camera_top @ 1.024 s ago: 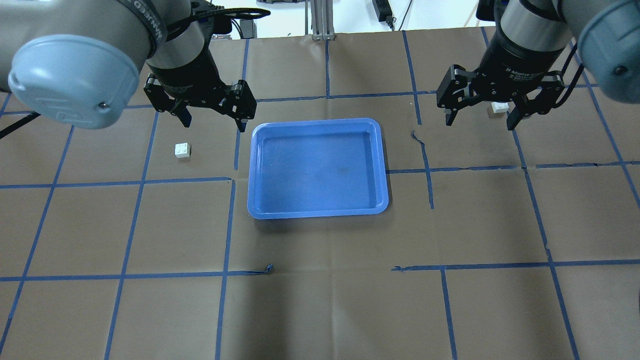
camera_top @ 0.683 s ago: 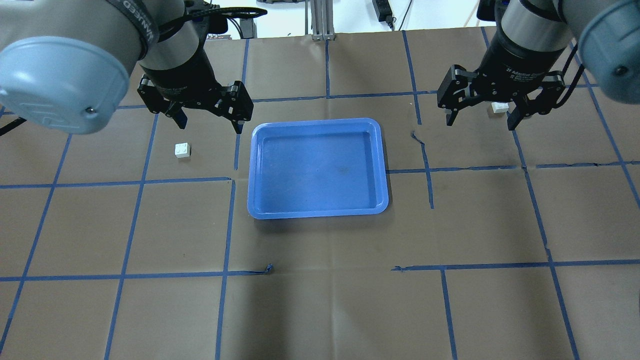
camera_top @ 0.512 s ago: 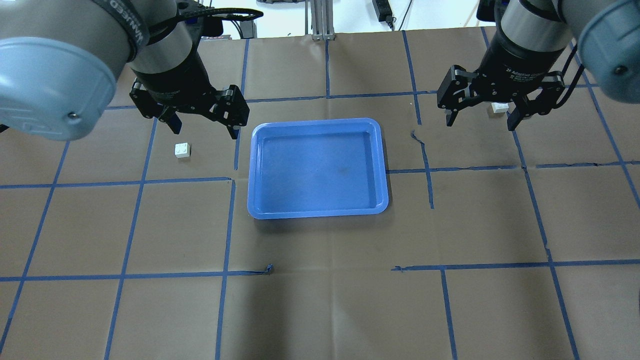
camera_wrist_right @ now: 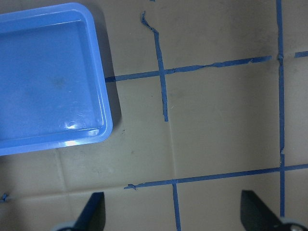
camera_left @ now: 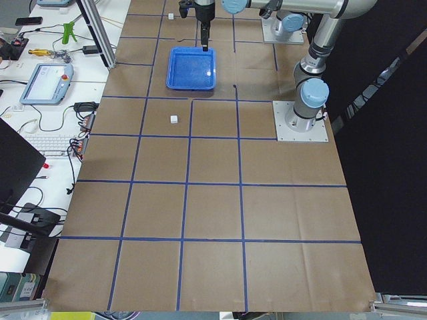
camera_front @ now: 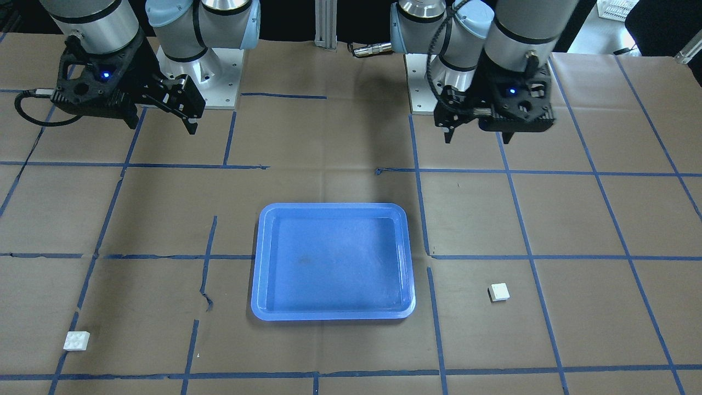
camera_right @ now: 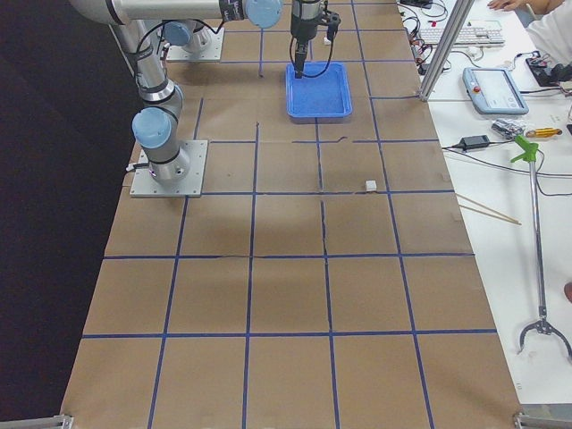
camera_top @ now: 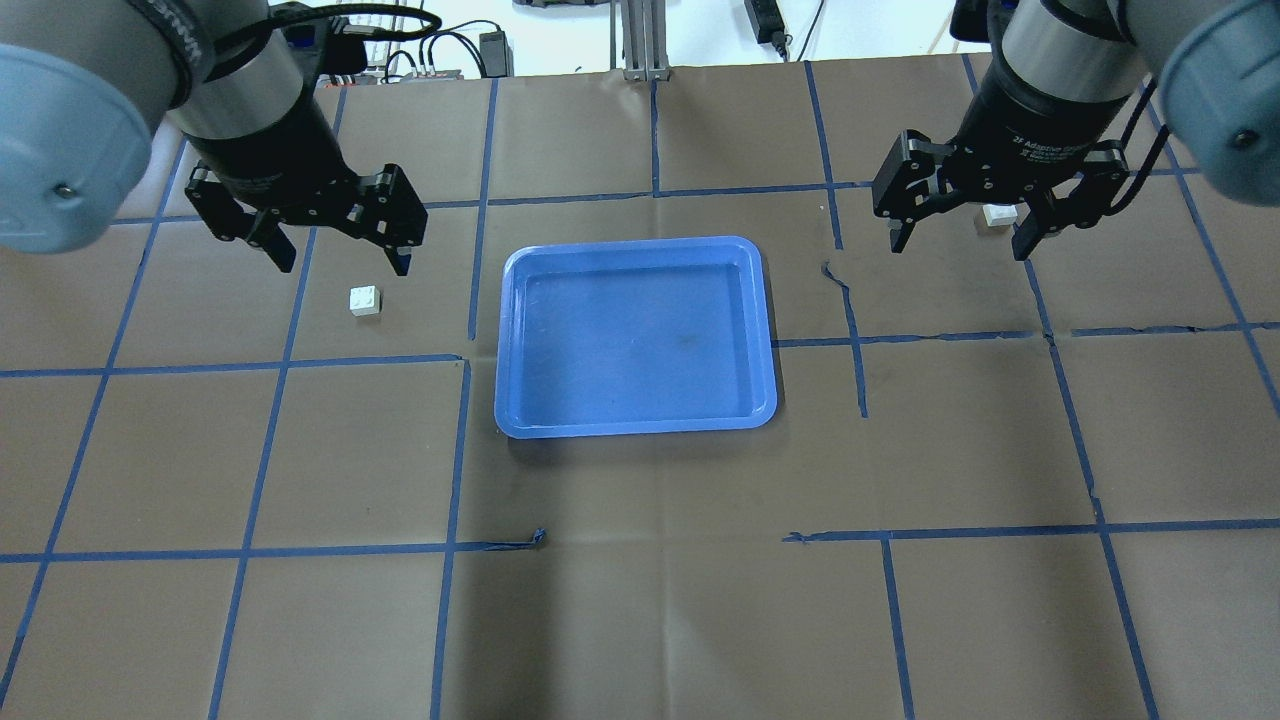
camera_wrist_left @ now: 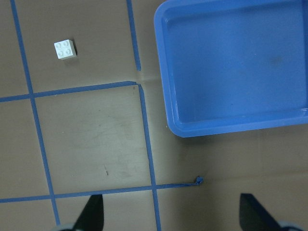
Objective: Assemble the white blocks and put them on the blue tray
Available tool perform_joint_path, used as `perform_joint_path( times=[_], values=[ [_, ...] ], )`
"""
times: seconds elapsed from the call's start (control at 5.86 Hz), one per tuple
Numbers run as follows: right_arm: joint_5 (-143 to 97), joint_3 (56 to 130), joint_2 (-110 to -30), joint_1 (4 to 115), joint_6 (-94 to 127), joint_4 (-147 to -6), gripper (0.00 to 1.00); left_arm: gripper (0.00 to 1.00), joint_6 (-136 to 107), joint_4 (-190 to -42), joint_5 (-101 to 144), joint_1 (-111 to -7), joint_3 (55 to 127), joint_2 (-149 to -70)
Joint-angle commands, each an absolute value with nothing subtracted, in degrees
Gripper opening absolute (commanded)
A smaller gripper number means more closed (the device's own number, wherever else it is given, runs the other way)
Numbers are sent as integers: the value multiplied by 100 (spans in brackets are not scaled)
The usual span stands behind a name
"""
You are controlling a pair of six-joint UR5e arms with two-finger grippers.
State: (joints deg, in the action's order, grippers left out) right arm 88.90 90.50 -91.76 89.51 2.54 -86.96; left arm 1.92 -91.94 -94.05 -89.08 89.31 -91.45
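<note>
A: How do the bricks look?
B: Small, square, white, studded on top. The left white block [camera_top: 365, 301] lies just left of the blue tray [camera_top: 505, 340], mid-bench. The right white block [camera_front: 76, 340] lies nearer the right end.
A: Grippers?
B: The left gripper [camera_top: 343, 265] and right gripper [camera_top: 958, 248] hang raised, jaws spread, empty.
A: Views?
B: The left wrist view shows four studs. Overhead half hides the right one; front-facing shows it whole.

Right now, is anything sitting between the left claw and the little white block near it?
Nothing visible does. The left gripper hangs open, raised off the table near the white block, with only bare brown paper around the block.
</note>
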Motion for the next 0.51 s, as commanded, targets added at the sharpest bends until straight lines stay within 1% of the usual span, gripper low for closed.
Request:
perform_joint_path(
  times=[0.0, 0.17, 0.34],
  values=[
    [8938, 9053, -9158, 8904, -1597, -8771, 100, 99, 1293, -8505, -9431, -8254, 8956, -9926],
    [8956, 9044, -9132, 8869, -2522, -8824, 100, 99, 1370, -7820, -9422, -8192, 8956, -10506],
    [8947, 8983, -8906, 8842, -3601, -9007, 100, 99, 1371, -7309, -9413, -8191, 9043, -10886]
  ],
)
